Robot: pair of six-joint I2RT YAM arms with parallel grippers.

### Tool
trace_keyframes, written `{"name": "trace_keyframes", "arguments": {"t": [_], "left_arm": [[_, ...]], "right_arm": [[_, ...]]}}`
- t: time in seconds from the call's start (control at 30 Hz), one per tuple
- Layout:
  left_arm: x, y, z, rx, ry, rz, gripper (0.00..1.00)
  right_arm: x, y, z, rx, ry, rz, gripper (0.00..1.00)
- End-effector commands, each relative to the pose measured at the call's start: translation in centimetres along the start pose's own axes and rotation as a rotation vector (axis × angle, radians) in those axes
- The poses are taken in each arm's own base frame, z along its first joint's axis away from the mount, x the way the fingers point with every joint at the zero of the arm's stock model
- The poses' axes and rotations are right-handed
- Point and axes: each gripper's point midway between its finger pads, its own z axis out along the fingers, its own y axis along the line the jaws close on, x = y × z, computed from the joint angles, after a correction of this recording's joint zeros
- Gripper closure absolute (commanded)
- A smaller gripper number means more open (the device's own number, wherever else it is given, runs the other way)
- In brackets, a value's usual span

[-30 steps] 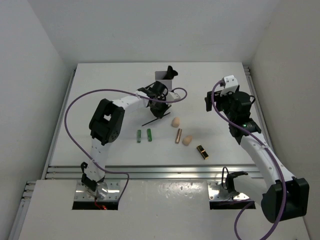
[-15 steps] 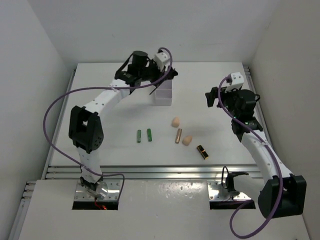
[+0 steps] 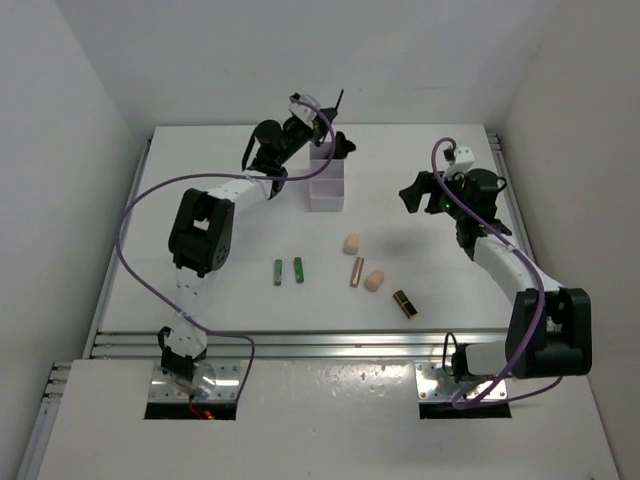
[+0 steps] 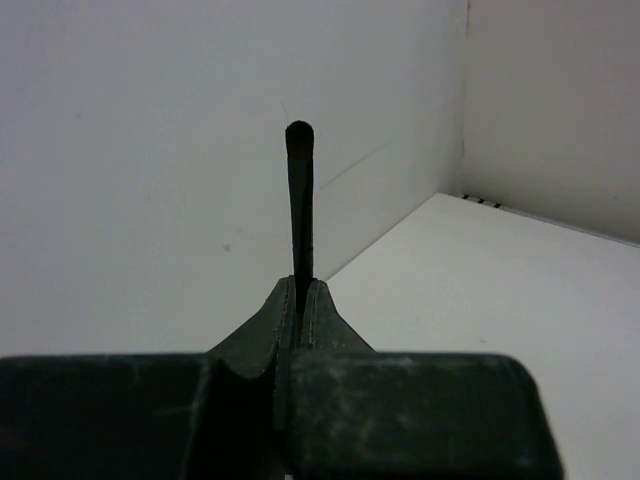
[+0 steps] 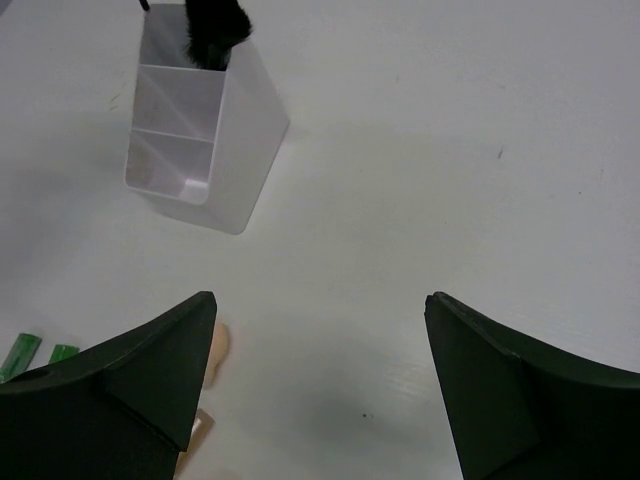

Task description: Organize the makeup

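- The left fingers (image 4: 325,322) are pressed tightly together on a thin dark pencil (image 4: 299,200), whose rounded tip is pointed away from them toward the far wall.
- The pencil is held off the surface (image 3: 440,270), close to the far end of the white box (image 3: 327,188).
- The right fingers (image 5: 150,370) are spread wide, and nothing is gripped between them. They are poised above the surface, to the right of the box.
- A black brush (image 5: 215,30) is stood in the far compartment of the box.
- Nearer than the box, two green tubes (image 3: 288,271) are laid side by side on the left.
- To their right, a rose-gold tube (image 3: 356,271) is flanked by two peach sponges (image 3: 351,243), one farther and one nearer.
- A black-gold lipstick (image 3: 404,303) is placed nearest and farthest right.
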Motion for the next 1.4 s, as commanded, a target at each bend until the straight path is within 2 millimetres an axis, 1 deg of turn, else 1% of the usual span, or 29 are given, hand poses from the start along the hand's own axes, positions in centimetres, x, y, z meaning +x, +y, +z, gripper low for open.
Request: {"name": "trace_keyframes", "arguments": {"t": [0.0, 0.03, 0.07, 0.1, 0.2, 0.23, 0.27, 0.3, 0.37, 0.4, 0.47, 0.5, 0.53, 0.57, 0.6, 0.63, 0.7, 0.8, 0.87, 0.9, 0.93, 0.97, 1.0, 1.07, 1.1, 1.13, 1.3, 1.33, 1.37], "left_arm": [[-4.0, 2.8, 0.2, -0.048, -0.198, 0.034, 1.00], [-3.9, 2.8, 0.1, -0.048, -0.210, 0.040, 1.00], [-2.2, 2.8, -0.2, -0.058, -0.188, 0.028, 1.00], [-2.3, 3.5, -0.5, -0.067, -0.194, 0.023, 1.00], [1.5, 3.1, -1.0, -0.068, -0.134, -0.017, 1.00], [1.9, 3.1, -1.1, -0.068, -0.136, -0.016, 1.00], [2.3, 3.0, -1.2, -0.069, -0.127, -0.020, 1.00], [3.2, 2.8, -1.5, -0.069, -0.116, -0.035, 1.00], [3.9, 2.7, -1.8, -0.069, -0.102, -0.042, 1.00], [4.9, 2.3, -2.2, -0.061, -0.080, -0.052, 1.00], [5.3, 1.9, -2.6, -0.051, -0.064, -0.059, 0.91], [5.3, 1.6, -2.8, -0.042, -0.058, -0.052, 0.84], [5.9, 1.0, -3.4, -0.023, -0.037, -0.062, 0.80], [6.2, 0.7, -3.6, -0.012, -0.022, -0.069, 0.73], [6.0, 0.4, -3.8, -0.002, -0.012, -0.074, 0.57], [6.7, 0.1, -4.1, 0.007, 0.007, -0.084, 0.53], [6.7, 0.6, -4.3, -0.003, 0.024, -0.090, 0.44], [5.2, 1.4, -4.0, -0.002, 0.017, -0.082, 0.32], [2.5, 2.0, -3.4, 0.022, -0.013, -0.059, 0.29], [2.3, 2.5, -3.4, 0.022, 0.001, -0.063, 0.27], [1.7, 2.5, -3.3, 0.031, 0.003, -0.064, 0.27], [-0.1, 3.4, -3.1, 0.020, -0.012, -0.050, 0.26], [0.3, 3.3, -3.3, 0.019, 0.031, -0.076, 0.26], [-1.0, 4.0, -3.4, 0.010, 0.058, -0.062, 0.26], [-2.7, 4.2, -3.5, -0.001, 0.066, -0.051, 0.26], [-1.6, 4.0, -4.1, 0.000, 0.147, -0.059, 0.25], [-1.1, 5.0, -8.1, -0.110, 0.411, -0.067, 0.24], [-0.4, 4.7, -10.1, -0.139, 0.506, -0.076, 0.23], [-0.1, 4.5, -11.2, -0.156, 0.547, -0.089, 0.23]], "right_arm": [[-3.8, 0.6, 0.9, -0.044, -0.074, -0.015, 0.15], [-4.2, 0.5, 1.0, -0.043, -0.072, -0.015, 0.15], [-4.2, 0.4, 1.1, -0.041, -0.067, -0.021, 0.16], [-4.4, 0.3, 1.3, -0.041, -0.067, -0.024, 0.16], [-3.1, 0.3, 1.5, -0.043, -0.006, -0.016, 0.16], [-3.1, 0.2, 1.6, -0.044, 0.007, -0.023, 0.16], [-2.6, 0.3, 1.5, -0.053, 0.044, -0.036, 0.17], [-1.1, 0.3, 1.3, -0.052, 0.107, -0.043, 0.18], [-0.7, 0.5, 1.1, -0.047, 0.150, -0.062, 0.19], [1.6, 0.5, 0.2, -0.037, 0.250, -0.075, 0.19], [2.8, 0.9, -0.6, -0.030, 0.330, -0.099, 0.22], [4.0, 0.5, -1.2, -0.059, 0.394, -0.292, 0.22], [4.3, 1.2, -1.5, -0.032, 0.418, -0.182, 0.22], [5.6, 1.2, -2.3, -0.026, 0.487, -0.199, 0.22], [6.5, 1.8, -2.9, -0.038, 0.535, -0.222, 0.22], [7.3, 2.0, -3.5, -0.037, 0.582, -0.221, 0.22], [8.4, 2.9, -4.8, -0.047, 0.653, -0.207, 0.26], [8.9, 3.9, -5.7, -0.041, 0.692, -0.162, 0.29], [11.1, 4.8, -7.4, -0.051, 0.788, -0.162, 0.29], [12.2, 5.0, -8.3, -0.040, 0.844, -0.181, 0.29], [12.7, 5.1, -8.6, -0.036, 0.862, -0.187, 0.29], [13.8, 5.1, -9.2, -0.033, 0.899, -0.180, 0.28], [14.8, 5.6, -9.7, -0.046, 0.927, -0.185, 0.28], [16.0, 5.8, -10.2, -0.022, 0.961, -0.136, 0.28], [16.4, 5.9, -10.1, -0.019, 0.971, -0.131, 0.26], [17.1, 5.9, -10.2, -0.010, 0.982, -0.140, 0.26], [19.5, 5.8, -10.2, 0.023, 1.031, -0.167, 0.28], [19.6, 5.8, -9.8, 0.029, 1.022, -0.150, 0.29], [19.8, 6.0, -9.7, 0.024, 1.025, -0.144, 0.30]]}}
